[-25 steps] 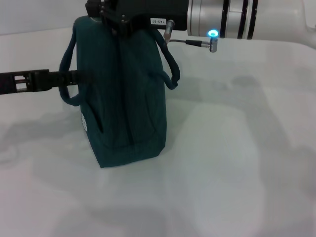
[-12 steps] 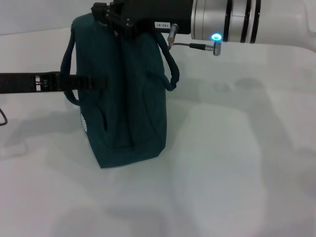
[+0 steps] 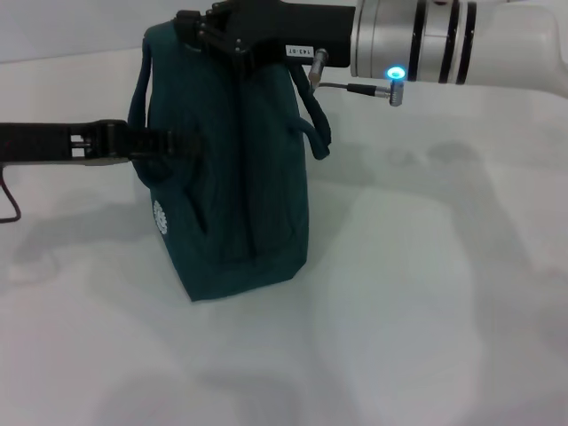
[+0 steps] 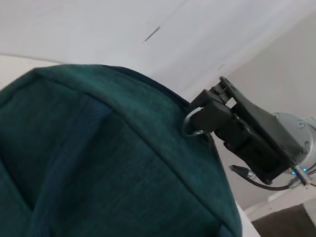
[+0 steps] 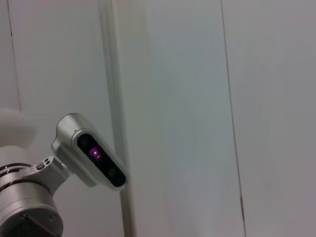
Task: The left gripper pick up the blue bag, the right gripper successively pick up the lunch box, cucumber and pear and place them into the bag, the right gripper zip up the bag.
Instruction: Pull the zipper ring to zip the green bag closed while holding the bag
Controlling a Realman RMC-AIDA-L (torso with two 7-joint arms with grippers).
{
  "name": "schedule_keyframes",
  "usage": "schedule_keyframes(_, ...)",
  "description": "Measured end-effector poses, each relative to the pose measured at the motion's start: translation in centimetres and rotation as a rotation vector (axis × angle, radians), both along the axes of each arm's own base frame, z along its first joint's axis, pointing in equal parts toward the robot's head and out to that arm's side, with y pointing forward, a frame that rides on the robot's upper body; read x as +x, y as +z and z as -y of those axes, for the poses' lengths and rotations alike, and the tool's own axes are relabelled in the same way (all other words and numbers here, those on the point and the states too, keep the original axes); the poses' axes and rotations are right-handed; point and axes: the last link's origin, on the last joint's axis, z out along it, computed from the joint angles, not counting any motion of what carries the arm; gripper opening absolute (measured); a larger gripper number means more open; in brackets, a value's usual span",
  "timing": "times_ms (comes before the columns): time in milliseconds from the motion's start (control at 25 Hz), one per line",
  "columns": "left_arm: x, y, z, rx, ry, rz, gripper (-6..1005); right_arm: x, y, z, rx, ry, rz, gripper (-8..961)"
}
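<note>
We judge the soft blue bag [image 3: 226,169] best steadied by its handle, where the left gripper [image 3: 173,142] reaches, jaws unreadable; the right gripper [image 4: 205,118] pinches the ring pull [image 4: 190,126].

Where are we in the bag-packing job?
Near the end. No lunch box, cucumber or pear shows outside the dark teal fabric bag, whose top looks closed. The labelled black right gripper holds the metal ring zipper pull; the slim black left gripper steadies the bag's side. Only finishing the zip and letting go remain.
</note>
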Motion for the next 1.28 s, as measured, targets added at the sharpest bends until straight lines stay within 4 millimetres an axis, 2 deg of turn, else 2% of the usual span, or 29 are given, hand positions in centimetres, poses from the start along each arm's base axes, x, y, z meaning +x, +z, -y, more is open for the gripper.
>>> schedule_keyframes(120, 0.4, 0.1, -0.1, -0.017, 0.014, 0.004, 467, 0.0, 0.0, 0.0, -0.001, 0.002, -0.001, 10)
schedule_keyframes(200, 0.6, 0.2, -0.2, -0.021, 0.021, 0.005, 389, -0.1, 0.0, 0.0, -0.001, 0.003, -0.001, 10)
schedule_keyframes(640, 0.5, -1.3, -1.0, -0.026, 0.072, -0.040, 583, 0.3, 0.2, 0.5, -0.009, 0.017, -0.019, 11)
schedule_keyframes(880, 0.2, -2.1, -1.4, -0.023, 0.082, -0.086, 572, 0.7, 0.3, 0.9, -0.021, 0.016, -0.031, 11)
schedule_keyframes(1280, -0.8, -1.7, -1.2, 0.028, 0.037, -0.094, 553, 1.0, 1.1, 0.6, 0.003, -0.005, -0.056, 11)
